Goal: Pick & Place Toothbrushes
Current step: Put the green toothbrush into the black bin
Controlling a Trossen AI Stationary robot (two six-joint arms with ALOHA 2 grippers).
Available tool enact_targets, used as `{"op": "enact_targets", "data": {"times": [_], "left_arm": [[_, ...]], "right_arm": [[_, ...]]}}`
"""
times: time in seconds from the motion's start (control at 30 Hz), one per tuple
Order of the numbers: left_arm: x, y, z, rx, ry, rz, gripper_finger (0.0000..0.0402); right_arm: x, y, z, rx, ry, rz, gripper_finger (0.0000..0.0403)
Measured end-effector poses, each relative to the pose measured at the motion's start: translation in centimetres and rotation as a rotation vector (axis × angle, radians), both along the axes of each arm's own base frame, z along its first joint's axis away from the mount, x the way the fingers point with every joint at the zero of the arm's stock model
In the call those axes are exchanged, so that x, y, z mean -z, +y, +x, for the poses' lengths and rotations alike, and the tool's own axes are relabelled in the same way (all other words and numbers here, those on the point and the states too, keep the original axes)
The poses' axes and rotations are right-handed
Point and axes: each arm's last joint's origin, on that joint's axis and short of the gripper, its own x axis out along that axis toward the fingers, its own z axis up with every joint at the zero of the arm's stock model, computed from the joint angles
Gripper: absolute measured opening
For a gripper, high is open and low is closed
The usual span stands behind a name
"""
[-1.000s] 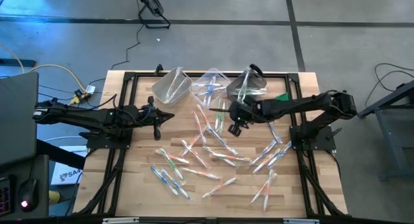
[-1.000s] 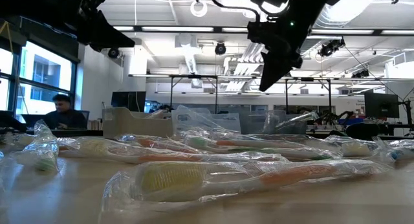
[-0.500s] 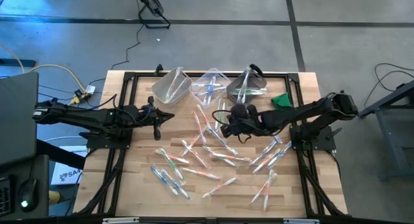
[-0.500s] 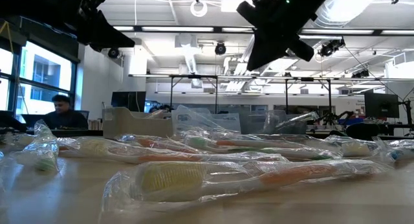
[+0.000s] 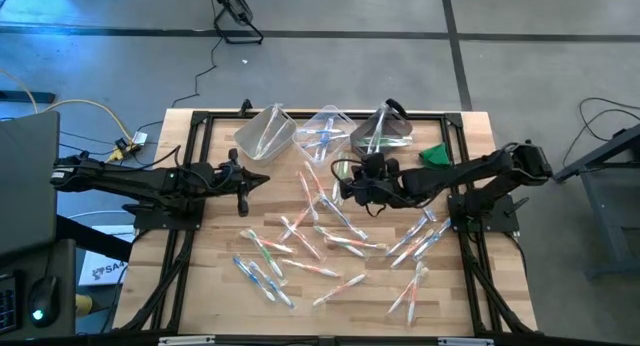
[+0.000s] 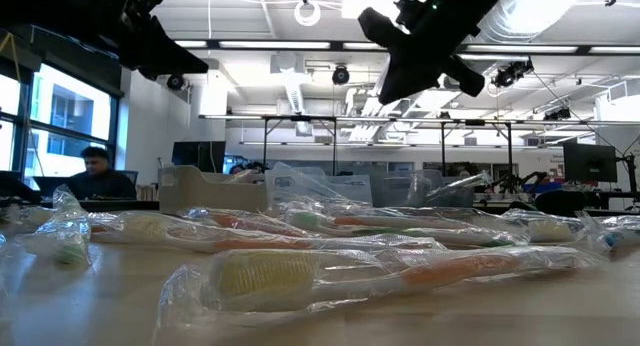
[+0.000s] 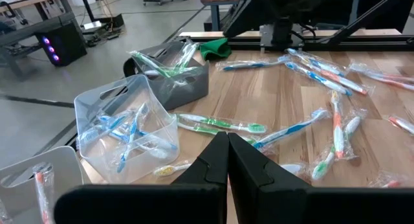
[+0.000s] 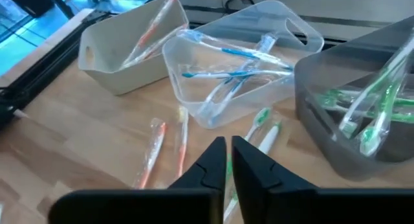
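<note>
Many wrapped toothbrushes (image 5: 330,236) lie flat and scattered on the wooden table. Others lie in three bins at the far edge: orange ones in the white bin (image 8: 123,46), blue ones in the clear bin (image 8: 239,62), green ones in the grey bin (image 8: 362,114). My right gripper (image 8: 228,156) hangs in the air near the table's middle (image 5: 338,189). It slants down toward the clear bin over two green toothbrushes (image 8: 259,130). Its fingertips stand a narrow gap apart with nothing between them. My left gripper (image 7: 228,153) waits shut and empty above the table's left side (image 5: 262,180).
A small green object (image 5: 433,154) lies right of the grey bin. Black frame rails (image 5: 190,166) run along the table's sides. In the low view, wrapped toothbrushes (image 6: 380,276) fill the foreground, and a person (image 6: 100,171) sits in the room beyond.
My right gripper has rolled about its own line and swung from pointing toward the near edge to pointing left toward the bins. It has stayed in the air above the scattered toothbrushes. No toothbrush has moved.
</note>
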Motion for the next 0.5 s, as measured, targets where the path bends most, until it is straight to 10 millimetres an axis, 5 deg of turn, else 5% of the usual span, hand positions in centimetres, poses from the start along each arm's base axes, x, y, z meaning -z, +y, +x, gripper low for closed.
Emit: {"op": "enact_targets", "data": {"times": [0.3,0.5], "left_arm": [[0.0,0.0,0.0,0.000,-0.001,0.000,0.0000],[0.0,0.0,0.0,0.000,-0.001,0.000,0.0000]], "right_arm": [[0.3,-2.7,0.1,0.044,-0.054,0.188,0.0138],[0.4,-3.4,0.2,0.051,-0.090,0.313,0.0157]]}}
